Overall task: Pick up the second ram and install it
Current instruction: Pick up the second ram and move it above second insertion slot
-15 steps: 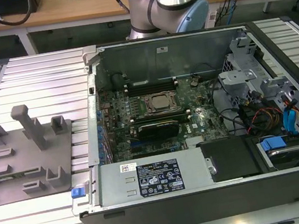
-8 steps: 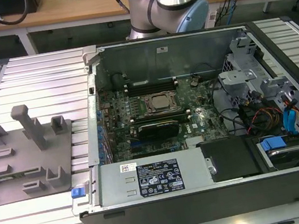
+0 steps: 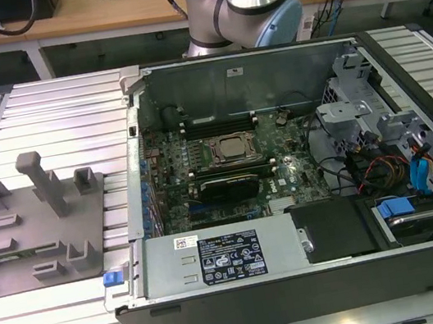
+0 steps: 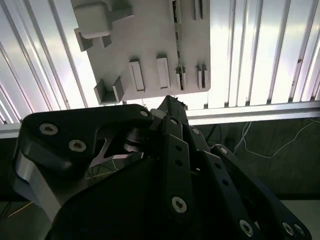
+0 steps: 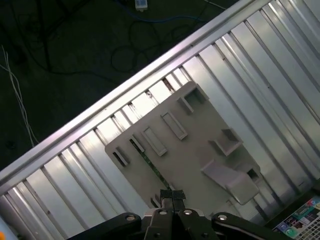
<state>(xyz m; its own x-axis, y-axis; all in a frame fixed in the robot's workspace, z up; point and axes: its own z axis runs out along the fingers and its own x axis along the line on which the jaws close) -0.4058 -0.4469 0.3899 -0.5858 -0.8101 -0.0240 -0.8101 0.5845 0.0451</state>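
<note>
While the end effector hangs high over the ribbed table, its fingertips look pressed together with nothing between them. Little of them shows, so I take it as closed and empty rather than swear to it. The ram has not been picked up. It stands on its long edge in a narrow groove of the grey fixture, and shows as a thin green line from above in both wrist views.

It lies below the end effector and a little ahead. The stick's near end sits close to the fixture's edge, almost under the fingertips, and its long axis runs nearly straight away from them across the plate.

The fixture rests on the table just beside the open case, on the exterior view's left. Apart from the ram it carries an upright peg and several shallow pockets, and I can see nothing in those.

Inside the case, the socket sits between long black slots with white clips. Whether either already holds a stick I cannot tell
</note>
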